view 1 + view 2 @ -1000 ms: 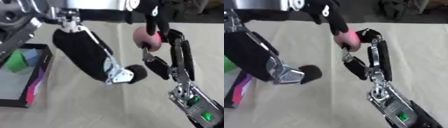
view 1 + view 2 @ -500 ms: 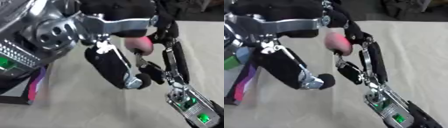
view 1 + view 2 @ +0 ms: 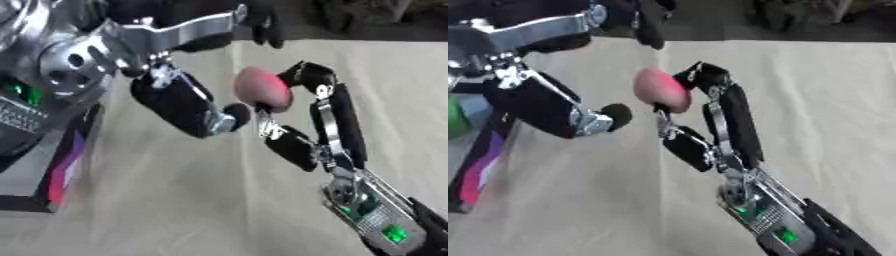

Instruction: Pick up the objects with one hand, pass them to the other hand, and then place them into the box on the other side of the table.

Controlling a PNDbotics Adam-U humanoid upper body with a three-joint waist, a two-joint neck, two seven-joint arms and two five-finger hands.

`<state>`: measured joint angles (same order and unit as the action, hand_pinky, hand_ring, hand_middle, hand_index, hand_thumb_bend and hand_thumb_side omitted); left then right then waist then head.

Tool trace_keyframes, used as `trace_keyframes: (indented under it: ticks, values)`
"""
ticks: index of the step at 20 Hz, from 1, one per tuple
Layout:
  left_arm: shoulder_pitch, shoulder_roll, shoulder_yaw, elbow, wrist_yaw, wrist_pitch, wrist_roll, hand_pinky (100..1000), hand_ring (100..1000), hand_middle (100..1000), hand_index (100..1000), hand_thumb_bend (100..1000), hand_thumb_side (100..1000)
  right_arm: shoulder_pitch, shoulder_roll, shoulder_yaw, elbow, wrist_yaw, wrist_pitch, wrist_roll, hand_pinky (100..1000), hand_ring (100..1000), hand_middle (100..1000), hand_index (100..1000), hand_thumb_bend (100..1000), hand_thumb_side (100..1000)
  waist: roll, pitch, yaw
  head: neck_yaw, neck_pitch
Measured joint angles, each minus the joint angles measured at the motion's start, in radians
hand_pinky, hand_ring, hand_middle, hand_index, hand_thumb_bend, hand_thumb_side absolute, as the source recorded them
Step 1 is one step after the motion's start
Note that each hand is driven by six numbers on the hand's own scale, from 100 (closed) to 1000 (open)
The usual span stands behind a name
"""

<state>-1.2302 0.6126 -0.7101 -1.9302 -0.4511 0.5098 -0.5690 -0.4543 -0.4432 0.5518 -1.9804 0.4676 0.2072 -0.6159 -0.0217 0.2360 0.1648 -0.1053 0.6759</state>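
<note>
Pink round ball (image 3: 262, 89) sits up in the air over the tan cloth table (image 3: 175, 200), pinched in my right hand (image 3: 302, 115) so I can pass it. My left hand (image 3: 188, 107) is drawing back from it, fingers open, near the dark box (image 3: 35, 200).

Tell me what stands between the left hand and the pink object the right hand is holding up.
Nothing visible. The right hand pinches the pink object above the table; the left hand is drawing back from it, with only open air between.
</note>
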Motion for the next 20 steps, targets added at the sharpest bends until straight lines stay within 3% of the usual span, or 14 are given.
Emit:
trace_keyframes:
  ticks: [7,11,14,20]
  values:
    - [0.032,-0.001,-0.006,0.150,-0.014,-0.021,0.055,814,1000,715,821,310,200,-0.013,0.000,0.005,0.000,0.034,-0.052,-0.017,665,556,487,522,100,100,-0.004,0.005,-0.003,0.009,0.016]
    - [0.047,-0.006,-0.006,0.216,0.021,-0.048,0.080,819,1000,706,842,350,249,-0.021,0.000,0.008,0.000,0.037,-0.073,-0.011,665,554,486,521,100,100,-0.005,0.007,-0.004,0.011,0.026]
    - [0.056,-0.006,-0.010,0.242,0.054,-0.080,0.097,823,1000,697,861,391,290,-0.022,0.000,0.011,0.000,0.038,-0.085,0.002,666,555,487,522,100,100,-0.007,0.009,-0.004,0.006,0.027]
    - [0.062,-0.006,-0.019,0.268,0.105,-0.133,0.119,832,1000,717,900,411,279,-0.031,0.000,0.017,0.000,0.038,-0.091,0.024,671,559,488,523,100,100,-0.008,0.013,-0.003,-0.003,0.031]
